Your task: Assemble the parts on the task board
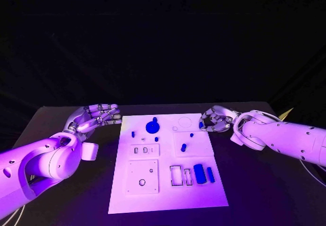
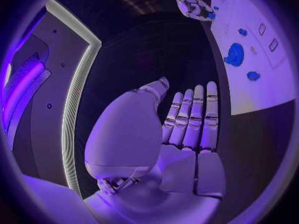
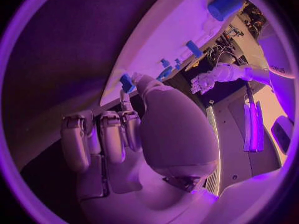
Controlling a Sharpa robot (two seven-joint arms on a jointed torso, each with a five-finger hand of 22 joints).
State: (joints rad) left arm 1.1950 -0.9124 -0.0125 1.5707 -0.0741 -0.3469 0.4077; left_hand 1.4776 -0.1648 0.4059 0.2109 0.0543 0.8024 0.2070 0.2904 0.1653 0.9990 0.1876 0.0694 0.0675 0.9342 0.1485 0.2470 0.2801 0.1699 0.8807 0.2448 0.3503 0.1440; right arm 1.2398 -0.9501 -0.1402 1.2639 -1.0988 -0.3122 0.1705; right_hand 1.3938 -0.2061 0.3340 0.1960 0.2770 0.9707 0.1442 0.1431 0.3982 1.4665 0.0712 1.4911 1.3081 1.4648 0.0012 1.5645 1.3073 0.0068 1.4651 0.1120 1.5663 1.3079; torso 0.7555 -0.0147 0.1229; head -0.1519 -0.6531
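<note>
Near edge of the task board [image 1: 170, 200]: bare white plate, closest to the robot, lying flat in the middle of the black table [image 1: 258, 188].
Square insert [image 1: 143, 176]: a raised white square on the board's near left part, with two round holes in it.
Near slots [image 1: 181, 175]: two upright rectangular outlines just right of the square insert.
Large blue block [image 1: 199, 173]: lies just right of those slots, its long side pointing away from the robot.
Thin blue bar [image 1: 210, 174]: beside the block, nearer the board's right edge, parallel to it.
Middle of the board: a small blue peg [image 1: 183, 147] stands on the right half; a small panel [image 1: 144, 150] with little slots sits on the left half.
Keyhole-shaped blue part [image 1: 153, 125]: on the far part of the board, left of centre, with smaller blue pieces [image 1: 156, 139] just nearer than it.
Left hand [image 1: 95, 117]: hovers off the board's far left corner, over the table; the left wrist view shows its fingers [image 2: 190, 117] straight and side by side, holding nothing.
Right hand [image 1: 216, 119]: at the board's far right edge, fingers curled in; the right wrist view shows a small blue part [image 3: 127, 82] pinched at its fingertips, close over the board's edge.
</note>
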